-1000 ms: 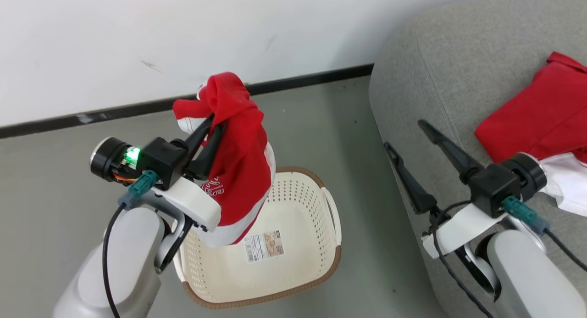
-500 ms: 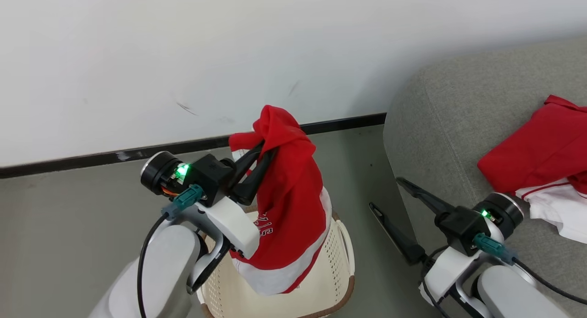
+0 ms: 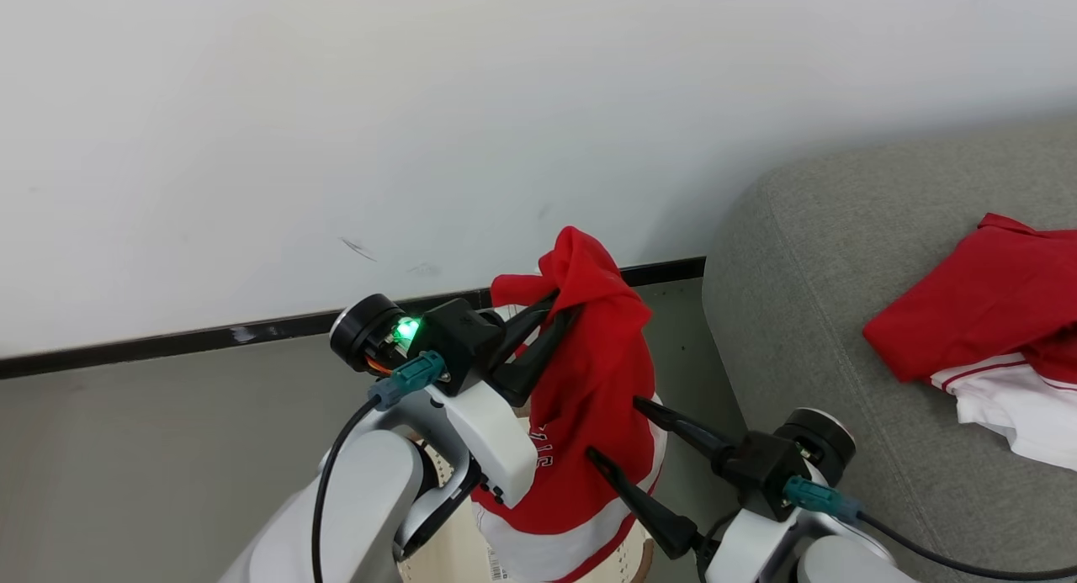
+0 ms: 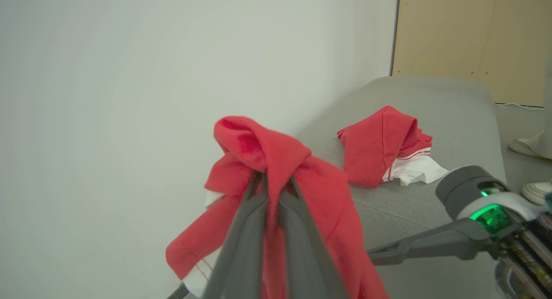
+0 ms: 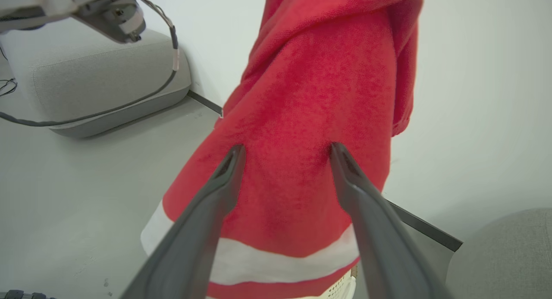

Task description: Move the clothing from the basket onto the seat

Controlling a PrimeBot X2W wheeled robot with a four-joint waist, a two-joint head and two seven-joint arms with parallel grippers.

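wall (image 3: 336,129): pale and scuffed, filling the head view from 9 to 1 o'clock, with a black baseboard (image 3: 168,341) along the grey floor (image 3: 126,448).
left gripper (image 3: 551,310): clamped tight on a bunched fold of the red jersey (image 3: 593,373), fingers pointing toward 2 o'clock in the head view; in the left wrist view the two fingers (image 4: 254,230) meet at the cloth with no gap.
red jersey: lifted clear into the air, draped over the left fingertips and hanging toward 6 o'clock; white lettering on its left side, a white band near the hem.
basket (image 3: 629,556): on the floor at the jersey's 6 o'clock, mostly covered by the arm and the hanging cloth; a perforated cream wall and a bit of brown rim show.
right gripper (image 3: 614,427): jaws spread wide at the jersey's 5 o'clock, holding nothing; in the right wrist view both tips (image 5: 237,154) press against the hanging cloth.
seat (image 3: 808,272): grey-green, at the jersey's 3 o'clock, its rounded arm just beside the right gripper.
second red garment (image 3: 976,314): lying crumpled on the seat at far 3 o'clock, white striped trim at its lower edge, well apart from both grippers.
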